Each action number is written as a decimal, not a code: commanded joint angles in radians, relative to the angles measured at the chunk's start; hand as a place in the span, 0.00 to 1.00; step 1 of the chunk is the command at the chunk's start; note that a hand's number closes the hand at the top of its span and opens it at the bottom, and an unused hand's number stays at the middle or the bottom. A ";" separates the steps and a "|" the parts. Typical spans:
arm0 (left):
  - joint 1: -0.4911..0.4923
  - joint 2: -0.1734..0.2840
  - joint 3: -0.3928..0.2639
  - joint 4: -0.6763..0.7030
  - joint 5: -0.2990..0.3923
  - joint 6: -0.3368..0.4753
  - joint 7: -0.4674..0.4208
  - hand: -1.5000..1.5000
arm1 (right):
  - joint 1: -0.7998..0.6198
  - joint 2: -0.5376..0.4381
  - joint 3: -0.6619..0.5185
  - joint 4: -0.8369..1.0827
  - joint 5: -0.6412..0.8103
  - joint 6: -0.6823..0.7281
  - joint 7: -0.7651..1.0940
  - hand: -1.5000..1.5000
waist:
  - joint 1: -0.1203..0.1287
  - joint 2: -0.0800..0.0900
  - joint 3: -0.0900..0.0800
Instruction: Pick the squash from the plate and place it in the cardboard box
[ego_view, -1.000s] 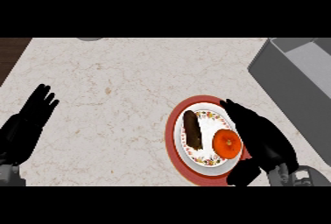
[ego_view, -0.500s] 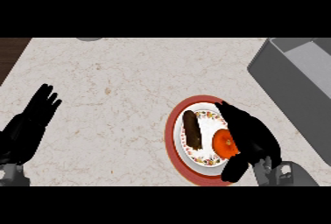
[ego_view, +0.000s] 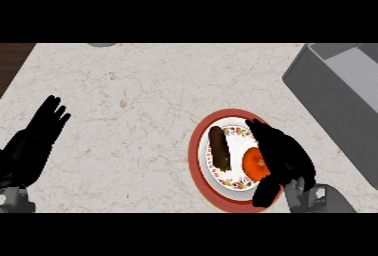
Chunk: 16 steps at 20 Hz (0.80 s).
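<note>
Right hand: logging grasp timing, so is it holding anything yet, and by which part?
Cannot be told. The right hand covers the right side of the orange squash on the plate, but a closed hold is not visible.

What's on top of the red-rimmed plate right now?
On the plate lie a dark brown oblong item and an orange squash; the right hand covers the squash's right side.

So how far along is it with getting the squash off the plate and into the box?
Nothing is moved yet. The orange squash lies on the plate beside a brown item. The right hand is over the squash, fingers curling round it. Lifting it and carrying it to the grey box at upper right remain. The left hand rests open.
</note>
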 joint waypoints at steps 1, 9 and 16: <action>0.043 -0.027 -0.015 -0.043 -0.027 -0.003 -0.003 0.50 | 0.002 0.065 0.029 -0.001 0.038 0.065 0.105 0.00 | 0.001 -0.001 0.000; -0.061 0.012 0.075 0.039 0.011 -0.044 0.034 0.50 | 0.016 0.060 -0.035 0.093 0.087 0.081 -0.004 0.00 | -0.001 0.001 0.000; 0.023 -0.027 0.075 -0.008 -0.019 -0.091 0.009 0.50 | 0.039 0.124 -0.057 0.165 0.187 0.049 -0.096 0.00 | 0.001 0.000 0.000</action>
